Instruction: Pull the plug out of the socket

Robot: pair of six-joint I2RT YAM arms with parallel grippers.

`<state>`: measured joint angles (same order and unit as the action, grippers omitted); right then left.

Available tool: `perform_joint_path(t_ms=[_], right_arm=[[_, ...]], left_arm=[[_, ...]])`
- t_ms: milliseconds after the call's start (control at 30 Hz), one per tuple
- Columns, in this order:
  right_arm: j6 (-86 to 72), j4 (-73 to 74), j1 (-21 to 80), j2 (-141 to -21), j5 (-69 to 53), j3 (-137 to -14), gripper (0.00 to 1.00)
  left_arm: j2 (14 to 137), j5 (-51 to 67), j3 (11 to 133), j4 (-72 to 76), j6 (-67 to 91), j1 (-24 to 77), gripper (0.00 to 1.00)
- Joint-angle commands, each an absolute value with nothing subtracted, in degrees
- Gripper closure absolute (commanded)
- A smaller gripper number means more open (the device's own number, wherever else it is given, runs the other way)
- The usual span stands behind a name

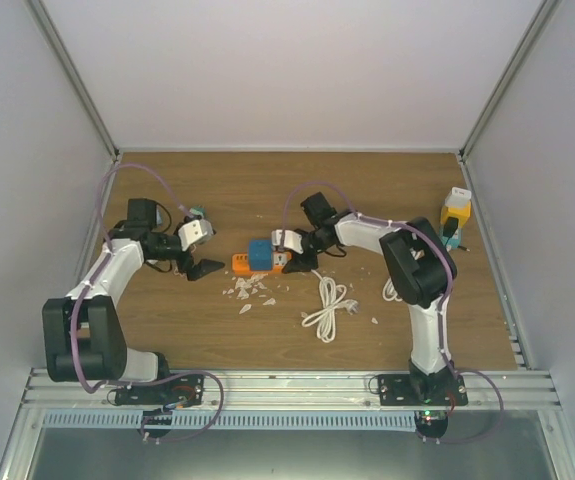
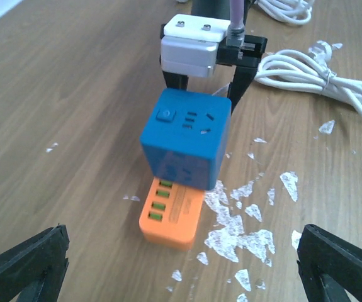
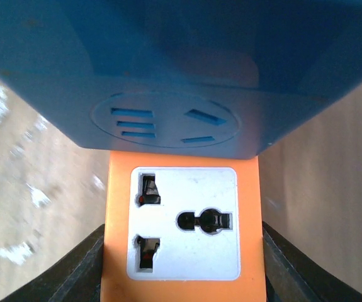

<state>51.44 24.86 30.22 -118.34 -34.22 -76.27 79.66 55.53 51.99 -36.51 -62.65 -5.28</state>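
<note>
Nearest the arms a coiled white cable [image 1: 327, 308] lies on the table [image 1: 217, 330]; mid-table the blue plug [image 2: 186, 138] sits on the orange socket [image 2: 171, 217], which the right tool [image 3: 182, 264] pinches by its sides; the left tool [image 2: 181, 267] hangs spread wide alongside.

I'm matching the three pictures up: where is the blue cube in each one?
Top external: blue cube mid-table, between the two arms.
Left wrist: blue cube at the picture's centre.
Right wrist: blue cube fills the top half, very close.
Shared landmark: the orange strip under it.
</note>
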Motion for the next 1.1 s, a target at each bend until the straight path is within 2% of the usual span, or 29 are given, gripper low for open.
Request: perform_joint_path(t_ms=[0,433,633,733,900,1067], right_arm=[[47.8,24.1,34.0,-118.1,-38.0,-75.0,0.65],[45.9,17.7,37.4,-114.4,-40.0,-65.9,0.69],[45.6,16.5,37.4,-113.4,-39.9,-64.1,0.7],[45.6,16.3,37.4,-113.4,-39.9,-63.5,0.72],[45.6,16.7,37.4,-113.6,-39.9,-63.5,0.78],[45.1,18.0,37.3,-114.1,-39.8,-64.7,0.82]], left_arm=[[78.1,54.3,49.2,-33.1,-64.1,-3.0,0.02],[84.1,48.0,47.1,-25.8,-59.4,9.9,0.04],[89.2,44.3,48.1,-23.3,-57.3,14.9,0.1],[90.2,44.1,48.6,-22.5,-56.6,16.2,0.18],[89.2,44.8,48.2,-20.0,-56.3,17.1,0.42],[87.7,47.7,49.0,-19.7,-55.0,17.0,0.55]])
